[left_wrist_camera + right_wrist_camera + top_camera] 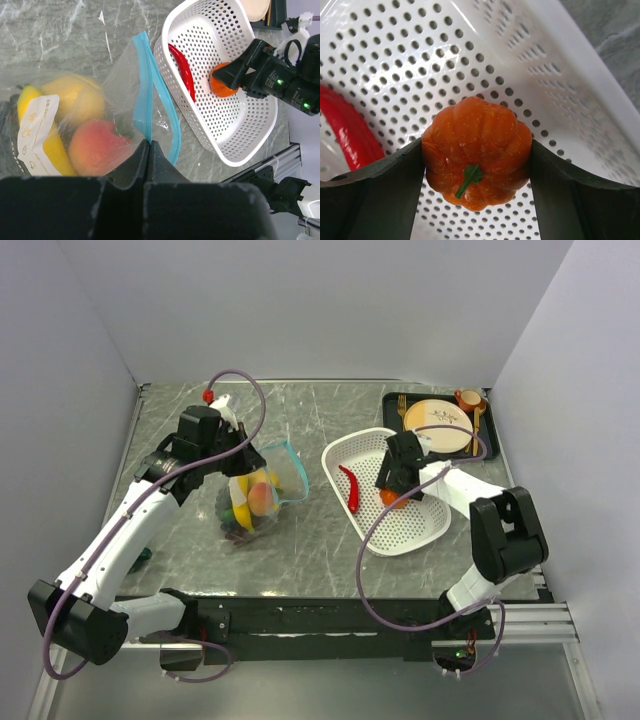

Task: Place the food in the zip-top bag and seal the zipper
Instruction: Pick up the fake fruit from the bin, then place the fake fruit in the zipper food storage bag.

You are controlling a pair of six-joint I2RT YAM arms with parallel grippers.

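Note:
The clear zip-top bag point(255, 498) lies left of centre with its teal zipper point(145, 90) gaping open toward the right. Inside it show a peach point(95, 147), a lemon point(75, 97), a banana point(30, 100) and dark grapes point(238, 525). My left gripper point(148, 144) is shut on the bag's mouth edge and holds it up. My right gripper point(476, 150) is shut on the orange pumpkin point(476, 150), just above the floor of the white basket point(415, 530). A red chili point(349, 487) lies in the basket's left part and also shows in the right wrist view point(347, 130).
A dark tray point(395, 405) at the back right holds a beige plate point(440, 425), an orange cup point(468, 399) and a utensil. White walls close in the table on three sides. A black rail point(330, 615) runs along the near edge.

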